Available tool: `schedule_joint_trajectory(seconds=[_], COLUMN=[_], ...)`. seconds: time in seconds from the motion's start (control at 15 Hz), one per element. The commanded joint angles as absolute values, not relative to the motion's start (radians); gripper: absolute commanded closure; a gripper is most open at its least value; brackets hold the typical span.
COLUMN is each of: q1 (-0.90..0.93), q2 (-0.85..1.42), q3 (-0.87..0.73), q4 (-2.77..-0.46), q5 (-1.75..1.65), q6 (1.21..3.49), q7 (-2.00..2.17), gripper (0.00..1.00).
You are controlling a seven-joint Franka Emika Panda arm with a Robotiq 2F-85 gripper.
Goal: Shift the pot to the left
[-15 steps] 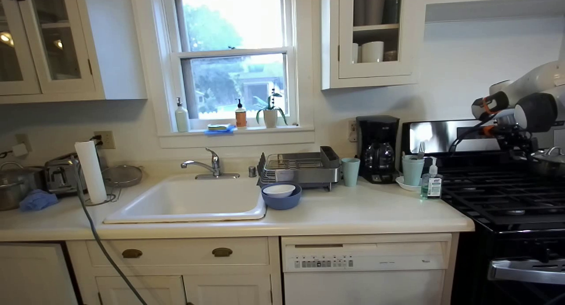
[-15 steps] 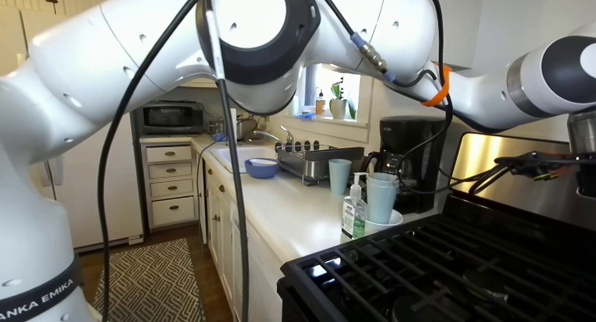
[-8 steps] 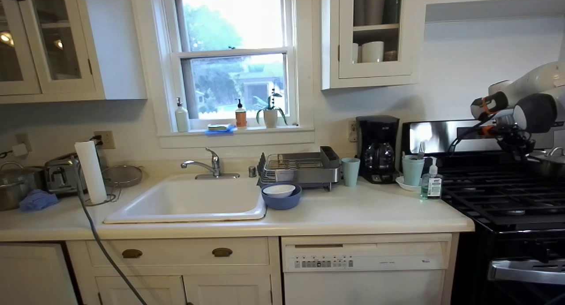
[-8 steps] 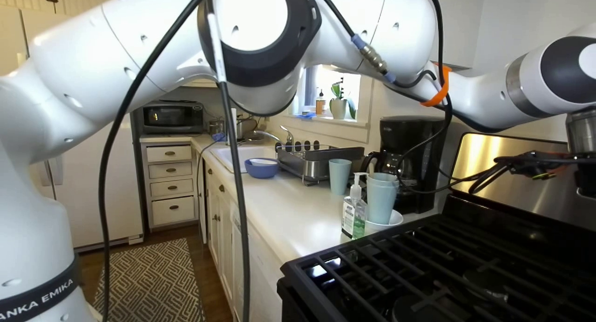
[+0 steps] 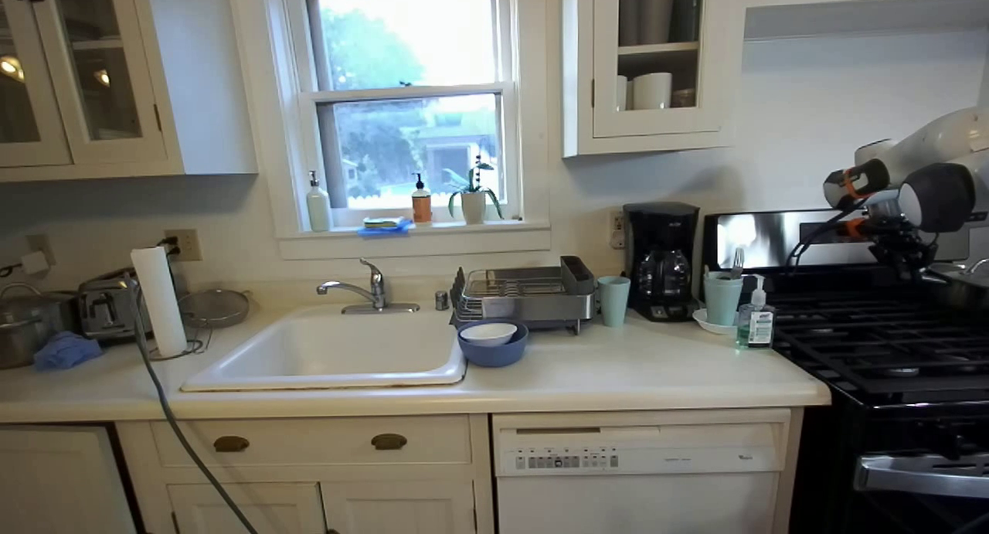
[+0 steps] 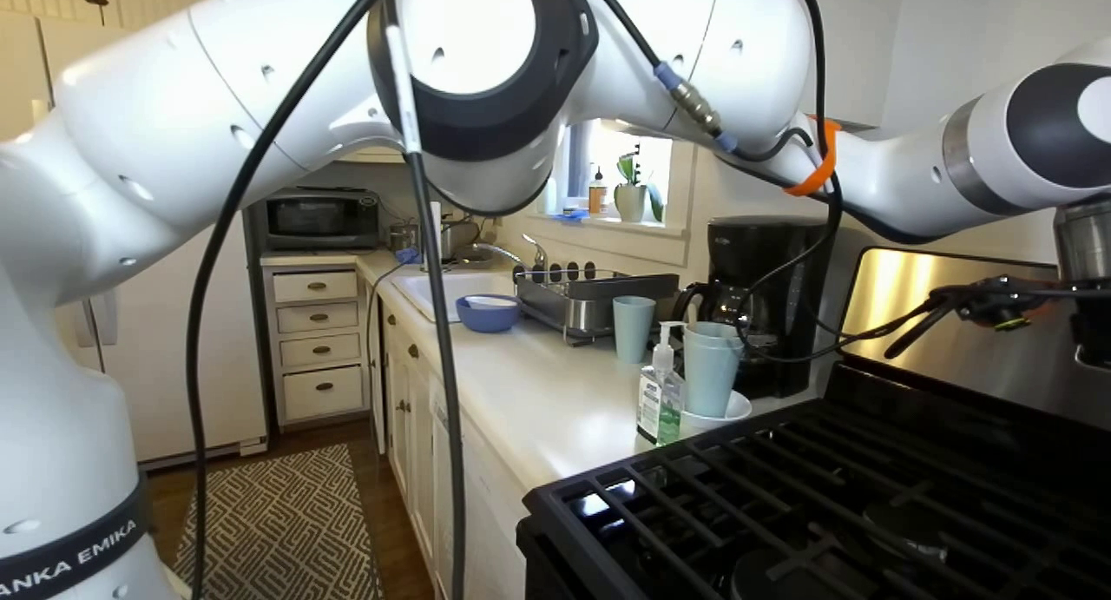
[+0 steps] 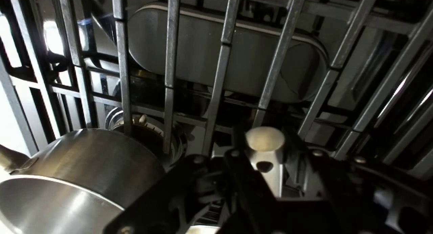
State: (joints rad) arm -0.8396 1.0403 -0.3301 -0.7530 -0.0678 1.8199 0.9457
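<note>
One steel saucepan [image 7: 98, 159] sits on the stove grates [image 7: 219, 75], left in the wrist view. The gripper [image 7: 265, 142] has one finger close on each side of a metal handle [image 7: 265, 155]; whose, or if they squeeze, I can't tell. The saucepan is likely hard, slippery, heavy: grab it by a handle.

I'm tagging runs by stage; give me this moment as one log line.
hand: closed on handle; handle's far end: hidden; metal pot: beside hand in wrist view, over stove grate
</note>
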Motion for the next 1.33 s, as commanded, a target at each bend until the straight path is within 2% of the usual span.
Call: schedule_joint_trajectory(seconds=[0.0, 0.53, 1.27], q1=[-0.847, -0.843, -0.815], q2=[1.006, 0.942, 0.738], q3=[-0.325, -0.323, -0.343], q4=[-0.764, -0.853, -1.226], q5=[-0.068, -0.07, -0.097], q6=[1.792, 1.828, 1.972], q7=[0.881, 0.727, 0.525], gripper=[0.93, 0.93, 0.93])
